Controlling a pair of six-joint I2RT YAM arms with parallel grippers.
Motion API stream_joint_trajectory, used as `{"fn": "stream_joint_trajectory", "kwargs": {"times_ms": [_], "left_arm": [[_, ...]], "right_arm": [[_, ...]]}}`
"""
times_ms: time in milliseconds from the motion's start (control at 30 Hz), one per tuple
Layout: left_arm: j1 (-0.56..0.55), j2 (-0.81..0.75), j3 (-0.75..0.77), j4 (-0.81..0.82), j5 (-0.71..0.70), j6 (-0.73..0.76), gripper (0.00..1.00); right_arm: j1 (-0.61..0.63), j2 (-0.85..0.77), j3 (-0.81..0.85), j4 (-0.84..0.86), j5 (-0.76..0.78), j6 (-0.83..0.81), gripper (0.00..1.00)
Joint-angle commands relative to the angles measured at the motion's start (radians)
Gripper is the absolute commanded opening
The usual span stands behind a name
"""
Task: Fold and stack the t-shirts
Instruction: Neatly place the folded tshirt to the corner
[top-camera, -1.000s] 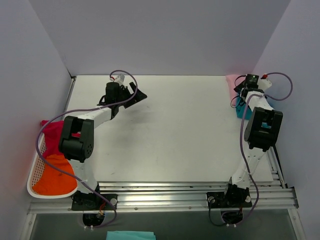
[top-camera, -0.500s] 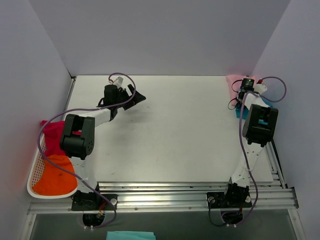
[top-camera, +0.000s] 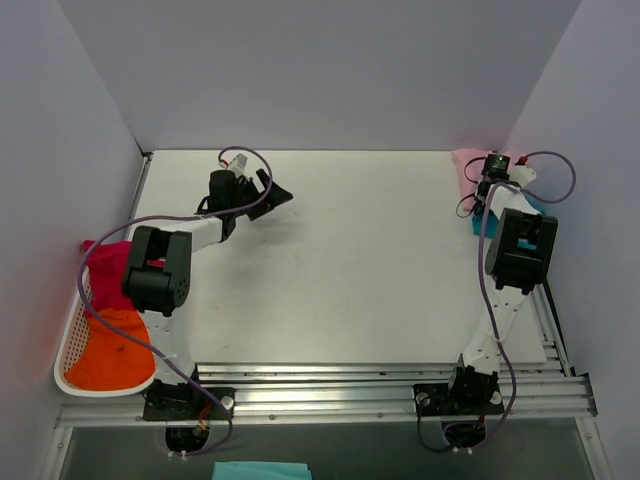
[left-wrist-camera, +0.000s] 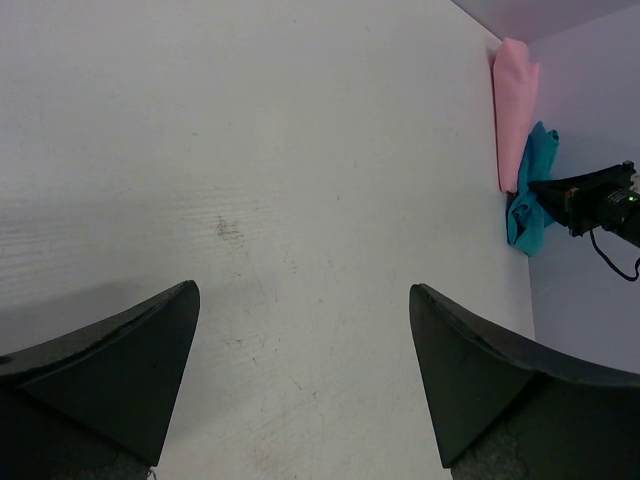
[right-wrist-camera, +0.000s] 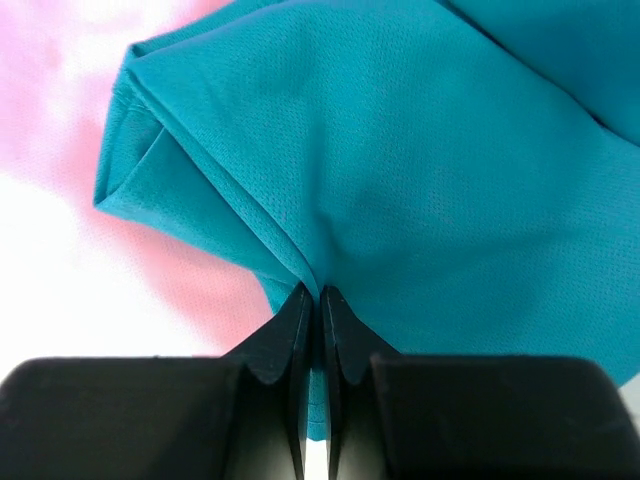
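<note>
My right gripper (right-wrist-camera: 312, 292) pinches a fold of the teal shirt (right-wrist-camera: 400, 150), so I should lift slowly without dragging the pink shirt (right-wrist-camera: 60, 90) touching it, while my left gripper (left-wrist-camera: 302, 290) hangs spread.

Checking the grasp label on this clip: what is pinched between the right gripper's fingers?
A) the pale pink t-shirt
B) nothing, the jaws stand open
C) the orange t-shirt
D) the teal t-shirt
D: in the right wrist view the right gripper is shut on a raised fold of the teal t-shirt, while the pale pink t-shirt lies beside it, outside the fingers.
</note>
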Motion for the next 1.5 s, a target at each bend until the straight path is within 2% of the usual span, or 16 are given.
{"fn": "stream_joint_trajectory", "kwargs": {"times_ms": [0, 233, 533, 633, 867, 900, 933, 1000, 1033, 1233, 1467], "left_arm": [[0.009, 0.0, 0.005, 0.061, 0.027, -0.003, 0.95], [0.009, 0.014, 0.016, 0.065, 0.037, -0.006, 0.95], [0.009, 0.041, 0.033, 0.071, 0.047, -0.005, 0.95], [0.009, 0.052, 0.036, 0.075, 0.051, -0.005, 0.95], [0.009, 0.067, 0.054, 0.065, 0.057, 0.002, 0.95], [0.009, 0.067, 0.056, 0.059, 0.056, 0.008, 0.95], [0.009, 0.066, 0.057, 0.053, 0.054, 0.011, 0.95], [0.01, 0.066, 0.06, 0.044, 0.053, 0.024, 0.95], [0.01, 0.066, 0.068, 0.032, 0.048, 0.026, 0.95], [0.01, 0.074, 0.074, 0.033, 0.053, 0.025, 0.95], [0.015, 0.008, 0.056, 0.01, 0.025, 0.049, 0.95]], "right_arm": [[0.005, -0.11, 0.036, -0.017, 0.032, 0.015, 0.0], [0.042, -0.137, 0.09, 0.001, 0.015, 0.018, 0.0], [0.102, -0.07, 0.197, 0.073, -0.018, 0.016, 0.0], [0.125, -0.018, 0.251, 0.104, -0.015, 0.018, 0.0], [0.158, 0.188, 0.509, 0.078, 0.0, 0.015, 0.02], [0.16, 0.205, 0.55, 0.07, 0.009, 0.016, 0.08], [0.163, 0.217, 0.561, 0.072, 0.011, 0.018, 0.3], [0.166, 0.24, 0.566, 0.084, 0.026, 0.024, 0.65], [0.168, 0.246, 0.566, 0.089, 0.028, 0.025, 0.99], [0.172, 0.246, 0.512, 0.124, 0.025, 0.029, 1.0], [0.229, 0.033, 0.272, 0.181, 0.086, 0.022, 1.0]]}}
